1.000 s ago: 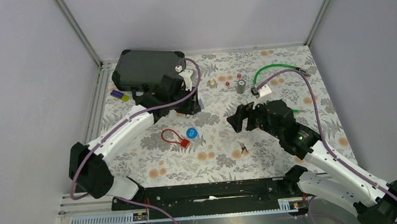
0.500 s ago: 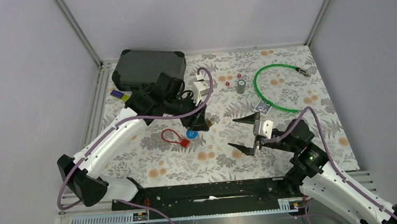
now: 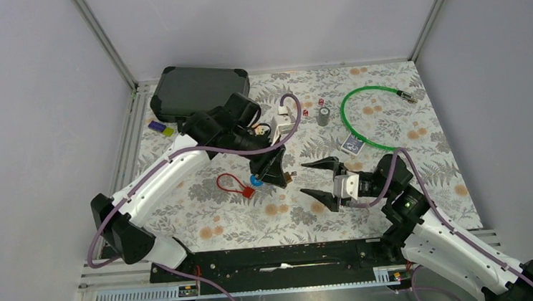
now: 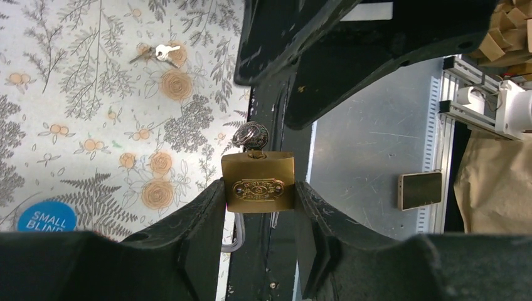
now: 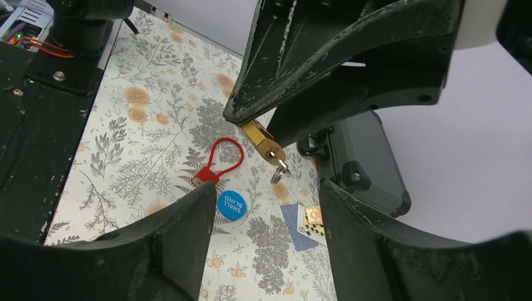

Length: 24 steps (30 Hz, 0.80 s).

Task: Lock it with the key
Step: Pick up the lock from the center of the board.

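Gold padlock [image 4: 258, 185]; grey-and-orange floral table cover [image 3: 305, 127]; red seal [image 5: 206, 174]; blue disc [image 4: 46, 219]; green cable [image 3: 342, 110]; black case [image 3: 198, 90].

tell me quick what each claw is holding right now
left claw: closed on the brass padlock, with the key in it
right claw: open, holding nothing

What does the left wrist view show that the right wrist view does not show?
Only the left wrist view: loose keys lying on the table. Only the right wrist view: a red seal, a card and a black case. Both: the brass lock with a key in it, held in the left gripper, and the blue chip.
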Tool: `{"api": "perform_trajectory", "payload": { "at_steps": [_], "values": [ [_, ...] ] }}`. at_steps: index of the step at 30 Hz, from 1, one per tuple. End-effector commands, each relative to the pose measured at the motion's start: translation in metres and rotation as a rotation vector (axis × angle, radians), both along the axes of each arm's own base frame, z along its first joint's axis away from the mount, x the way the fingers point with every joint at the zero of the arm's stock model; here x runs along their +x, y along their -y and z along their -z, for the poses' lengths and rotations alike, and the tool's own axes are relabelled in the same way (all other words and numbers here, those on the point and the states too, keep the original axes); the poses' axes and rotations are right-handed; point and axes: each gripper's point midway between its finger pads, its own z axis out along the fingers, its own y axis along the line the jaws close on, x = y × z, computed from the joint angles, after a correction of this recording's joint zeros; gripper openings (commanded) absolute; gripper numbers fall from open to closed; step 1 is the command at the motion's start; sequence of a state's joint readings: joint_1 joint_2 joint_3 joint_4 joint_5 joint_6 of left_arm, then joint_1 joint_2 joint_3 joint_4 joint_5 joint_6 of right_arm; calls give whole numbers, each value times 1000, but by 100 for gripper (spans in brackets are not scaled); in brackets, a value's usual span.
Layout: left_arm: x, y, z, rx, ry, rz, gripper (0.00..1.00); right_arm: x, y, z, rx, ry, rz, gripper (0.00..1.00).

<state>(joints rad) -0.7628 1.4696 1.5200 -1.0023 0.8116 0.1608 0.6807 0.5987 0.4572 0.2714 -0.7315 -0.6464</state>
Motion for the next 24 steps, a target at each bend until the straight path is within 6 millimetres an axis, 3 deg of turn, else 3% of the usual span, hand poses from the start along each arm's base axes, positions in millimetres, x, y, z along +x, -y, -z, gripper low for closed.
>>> {"api": "perform_trajectory", "payload": {
  "at_steps": [1, 14, 20, 24],
  "values": [
    [-11, 13, -35, -126, 23, 89, 0, -9, -7, -37, 54, 135, -82, 66],
    [-18, 24, -28, -116, -7, 131, 0, -22, -18, -41, 57, 87, -176, 57],
    [4, 15, -20, -34, 140, 28, 0, -28, -12, -55, 121, -7, -156, 69],
    [34, 7, -24, -13, 314, -115, 0, -7, 1, -80, 277, -251, 29, 76]
  ]
}}
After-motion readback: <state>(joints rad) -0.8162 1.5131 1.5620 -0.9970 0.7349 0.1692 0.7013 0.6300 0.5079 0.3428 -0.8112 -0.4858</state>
